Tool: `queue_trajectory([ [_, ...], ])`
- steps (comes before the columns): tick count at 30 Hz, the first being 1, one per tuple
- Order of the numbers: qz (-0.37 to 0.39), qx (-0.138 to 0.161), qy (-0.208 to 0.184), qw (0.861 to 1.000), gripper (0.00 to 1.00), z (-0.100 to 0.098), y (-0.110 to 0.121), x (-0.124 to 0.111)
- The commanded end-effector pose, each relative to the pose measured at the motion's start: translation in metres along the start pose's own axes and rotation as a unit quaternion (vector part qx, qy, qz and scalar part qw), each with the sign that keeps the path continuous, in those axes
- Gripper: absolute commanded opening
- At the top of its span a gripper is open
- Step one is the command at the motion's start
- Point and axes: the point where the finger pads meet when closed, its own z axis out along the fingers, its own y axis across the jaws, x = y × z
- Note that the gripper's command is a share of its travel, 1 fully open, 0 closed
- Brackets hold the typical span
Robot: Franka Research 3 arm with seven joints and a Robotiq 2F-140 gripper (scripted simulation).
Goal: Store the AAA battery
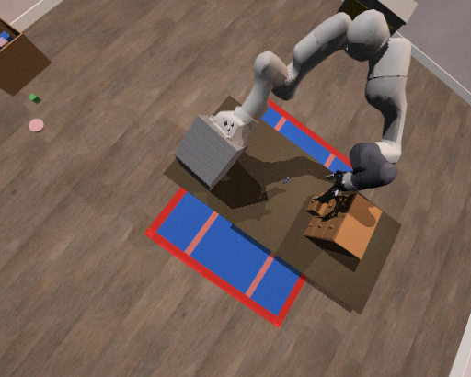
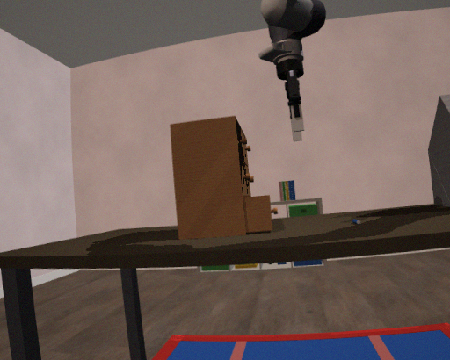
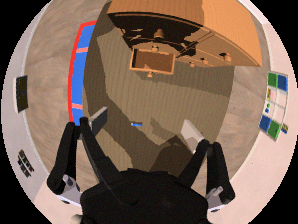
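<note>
The small wooden chest (image 1: pixel 345 222) stands on the dark table; it also shows in the exterior view (image 2: pixel 211 177) and the wrist view (image 3: pixel 186 12). Its bottom drawer (image 2: pixel 258 214) is pulled out a short way, seen open from above in the wrist view (image 3: pixel 153 59); I cannot tell what lies in it. The other drawers look pushed in. The small blue AAA battery (image 1: pixel 286 180) lies on the table, apart from the chest, also in the exterior view (image 2: pixel 356 221) and the wrist view (image 3: pixel 136 124). My gripper (image 2: pixel 296 132) is open and empty, high above the table in front of the chest.
The robot's grey base block (image 1: pixel 210 152) stands at the table's far end from the chest. A blue and red mat (image 1: pixel 228 257) lies on the floor beside the table. A low shelf (image 2: pixel 298 206) stands by the back wall.
</note>
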Motion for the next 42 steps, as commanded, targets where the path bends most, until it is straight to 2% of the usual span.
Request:
queue_trajectory([
  [1,-0.022,-0.002,0.001,1.0,1.0,-0.001,0.001,0.001],
  [19,-0.026,0.001,0.01,1.0,1.0,0.004,0.001,0.007],
  [22,-0.03,0.007,0.031,0.999,1.0,0.016,0.001,0.019],
  [33,-0.048,0.041,0.143,0.988,1.0,0.08,-0.002,0.083],
  [42,-0.053,0.05,0.174,0.982,1.0,0.098,-0.003,0.1],
])
